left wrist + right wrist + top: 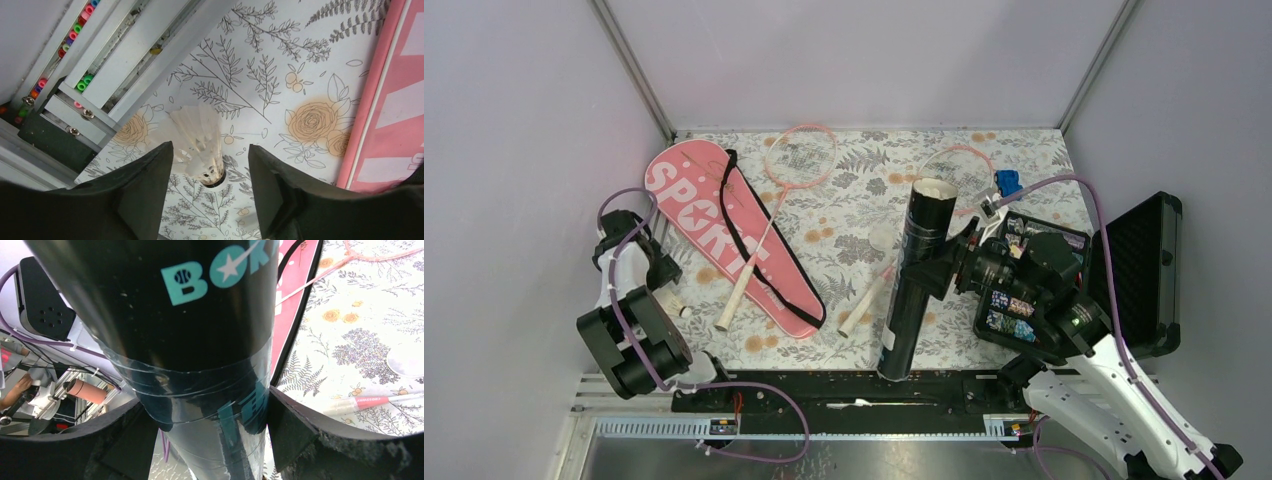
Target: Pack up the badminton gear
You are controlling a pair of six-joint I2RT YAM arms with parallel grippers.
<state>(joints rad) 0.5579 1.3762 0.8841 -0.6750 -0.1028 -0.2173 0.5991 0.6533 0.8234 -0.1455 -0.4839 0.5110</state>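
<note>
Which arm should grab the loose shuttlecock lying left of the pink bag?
Left. The left gripper straddles that shuttlecock, its jaws open on either side of it, beside the pink bag. The right gripper is busy, clamped on the black tube.

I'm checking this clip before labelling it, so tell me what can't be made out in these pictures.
Tube print: right wrist view, cut off by the top edge after BOK.
Tube contents: top view, only white shows at the mouth; the wall hides the rest.
Left gripper fingertips: top view, hidden under its own wrist.
Case contents: top view, partly covered by the right arm, too small to read.
</note>
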